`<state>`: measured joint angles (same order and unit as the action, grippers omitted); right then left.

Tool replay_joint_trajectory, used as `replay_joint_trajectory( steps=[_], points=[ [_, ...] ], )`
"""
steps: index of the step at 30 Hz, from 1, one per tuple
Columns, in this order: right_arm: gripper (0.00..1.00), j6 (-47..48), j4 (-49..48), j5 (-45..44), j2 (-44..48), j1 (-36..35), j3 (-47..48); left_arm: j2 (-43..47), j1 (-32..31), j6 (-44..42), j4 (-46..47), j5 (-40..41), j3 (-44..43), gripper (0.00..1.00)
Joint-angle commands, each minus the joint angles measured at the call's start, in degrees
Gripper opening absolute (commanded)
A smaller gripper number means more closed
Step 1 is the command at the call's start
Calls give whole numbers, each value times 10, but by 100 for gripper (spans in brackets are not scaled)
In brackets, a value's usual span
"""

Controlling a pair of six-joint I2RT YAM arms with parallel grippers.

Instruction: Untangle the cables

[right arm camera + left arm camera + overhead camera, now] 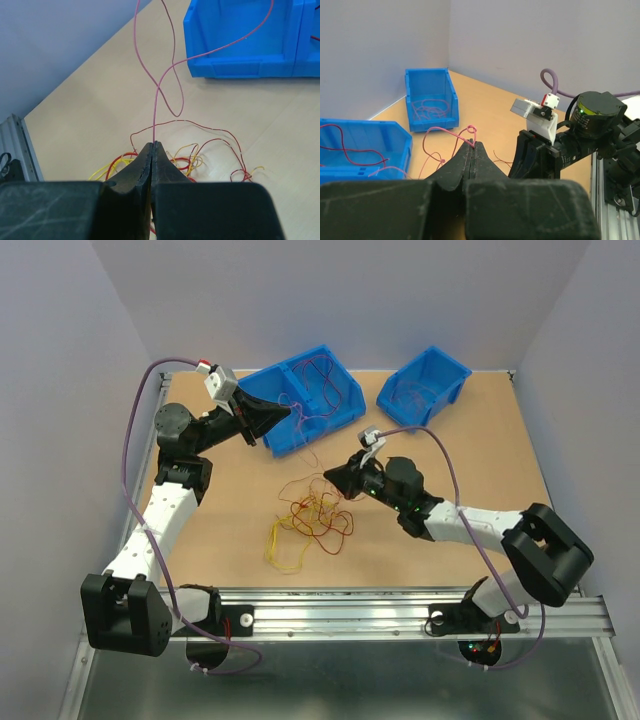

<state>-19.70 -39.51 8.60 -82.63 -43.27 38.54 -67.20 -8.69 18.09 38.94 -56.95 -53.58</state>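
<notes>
A loose tangle of red, yellow and orange cables point(312, 518) lies on the table's middle; it also shows in the right wrist view point(210, 152). A thin pink cable point(154, 105) runs up from my right gripper point(153, 145) toward the blue bins. My right gripper point(335, 473) is shut on it above the back edge of the tangle. My left gripper point(287, 416) is shut on a knotted loop of the same pink cable point(441, 130), held at the large bin's front. In the left wrist view its jaws point(472, 145) are pressed together on the strand.
A large blue bin point(330, 355) stands at the back centre and a small blue bin point(440, 355) at the back right, both holding pink-red cables. They show in the left wrist view as the left bin point(365, 167) and the far bin point(431, 120). Grey walls enclose the table.
</notes>
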Motion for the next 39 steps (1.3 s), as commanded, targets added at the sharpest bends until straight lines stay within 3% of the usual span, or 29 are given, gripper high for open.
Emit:
replay_joint_trajectory(
  steps=[1, 6, 10, 15, 19, 23, 27, 33, 36, 39],
  points=[
    [0, 30, -108, -25, -21, -6, 10, 20, -5, 0, 22, -10, 2, 0],
    [1, 48, -196, -46, -36, -5, 1, 9, -5, 1, 13, -9, -5, 0],
    [1, 55, -196, -35, -1, -6, 22, 1, -5, 0, 7, -9, -10, 0],
    [1, 66, -97, -10, 63, -5, 88, 3, -5, -2, 4, -8, -11, 0],
    [1, 67, -81, 6, 115, -5, 112, 11, -5, -6, 2, -5, -8, 0],
    [1, 70, -47, 17, 121, -5, 154, 8, -5, -7, 2, -3, -9, 0],
    [1, 63, 35, 49, 113, -5, 273, 2, -5, -6, 3, -3, -11, 0],
    [1, 40, 100, 95, 119, -5, 365, 5, -5, -9, 2, -1, -9, 0],
    [1, 29, 116, 92, 142, -5, 339, 8, -5, -9, 1, 1, -8, 0],
    [1, 32, 117, 53, 166, -5, 233, 11, -5, -12, 1, 3, -7, 0]
  ],
)
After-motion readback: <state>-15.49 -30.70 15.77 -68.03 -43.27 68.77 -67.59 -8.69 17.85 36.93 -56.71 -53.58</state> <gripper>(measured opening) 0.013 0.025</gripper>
